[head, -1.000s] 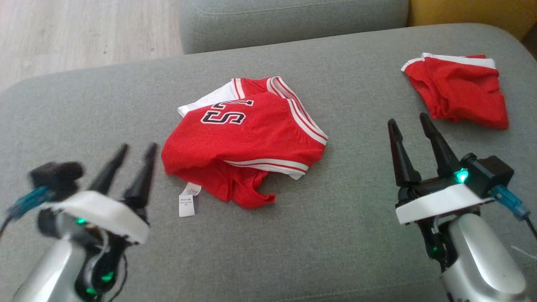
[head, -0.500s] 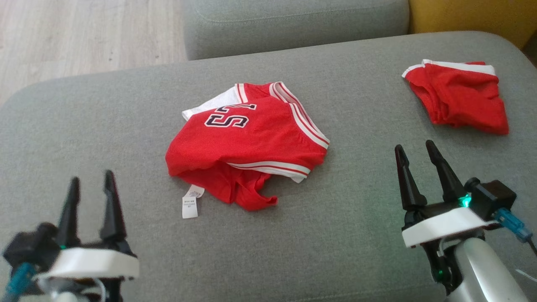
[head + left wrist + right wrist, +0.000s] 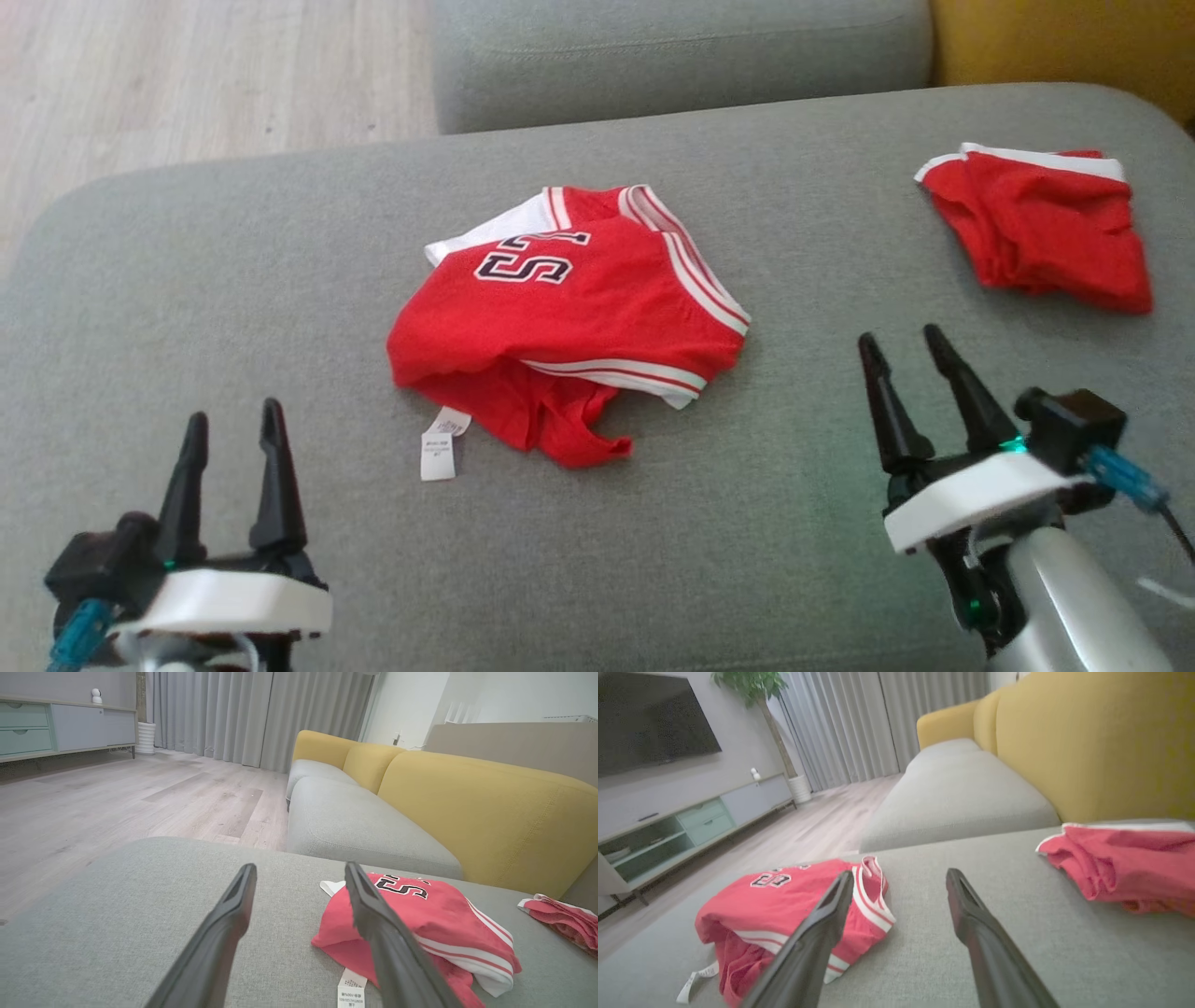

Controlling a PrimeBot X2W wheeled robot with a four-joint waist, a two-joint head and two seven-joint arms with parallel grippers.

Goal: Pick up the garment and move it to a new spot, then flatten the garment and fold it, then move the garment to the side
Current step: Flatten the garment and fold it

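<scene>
A crumpled red jersey, the garment [image 3: 569,317], with white trim and dark numerals lies in the middle of the grey sofa seat [image 3: 233,280]; its white label trails toward me. It also appears as the garment [image 3: 420,919] and the garment [image 3: 784,900]. My left gripper [image 3: 233,425] stands open at the lower left, well short of the jersey, nothing between its fingers. My right gripper [image 3: 901,343] stands open at the lower right, clear of the cloth. In the wrist views the left gripper [image 3: 299,868] and right gripper [image 3: 900,875] hover above the cushion.
A second red bundle with white trim [image 3: 1041,224] lies at the seat's far right, also seen as the bundle [image 3: 1125,868]. A grey cushion [image 3: 672,47] and yellow backrest [image 3: 1074,42] lie beyond. Wooden floor [image 3: 187,75] runs past the seat's left edge.
My left gripper has pulled back from beside the jersey to the lower left corner. The right gripper has drawn back slightly. The camera shifted a little; the clothes lie as before.
</scene>
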